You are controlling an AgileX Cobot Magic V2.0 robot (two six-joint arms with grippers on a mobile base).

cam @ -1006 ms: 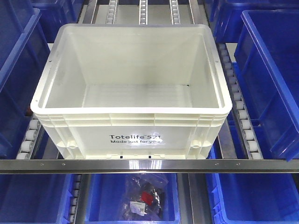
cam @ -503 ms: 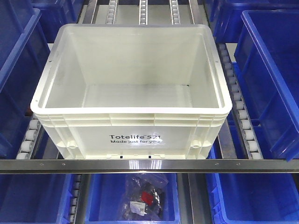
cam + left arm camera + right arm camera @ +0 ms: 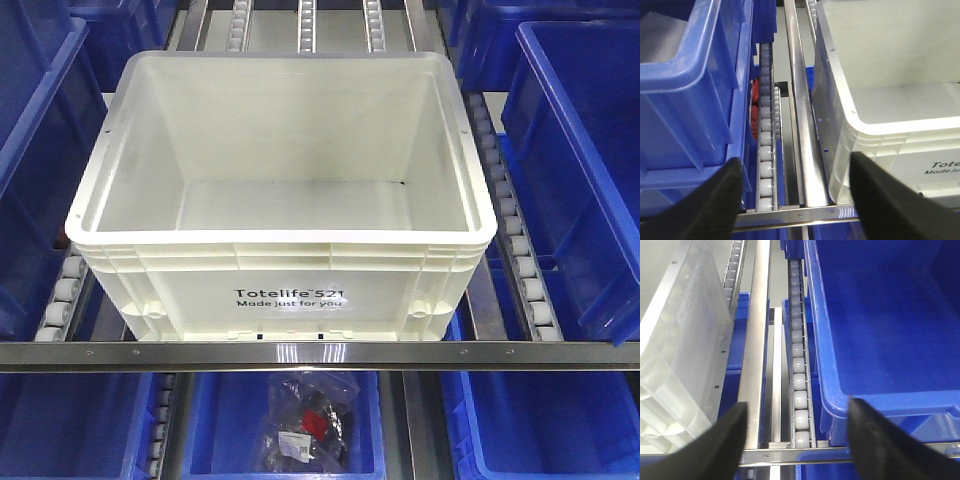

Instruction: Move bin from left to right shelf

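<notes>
Nearest, the left gripper (image 3: 796, 162) hung with fingers spread and empty before the steel front rail (image 3: 800, 216), one finger ahead of the white bin (image 3: 890, 130). Likewise, the right gripper (image 3: 796, 404) was spread wide, holding nothing, before a blue bin (image 3: 880, 340). Below the rail, a lower blue bin (image 3: 230, 420) held a bagged item (image 3: 310, 420). Behind the rail, the white bin rested empty on the roller lanes of the shelf (image 3: 512, 235), flanked by blue bins. Its front wall read "Totelife 521 / Made just for you".

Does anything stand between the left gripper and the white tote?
Nothing visible does. The open left gripper faces the white tote at its front left corner; a steel rail and a roller lane run beside it.
</notes>
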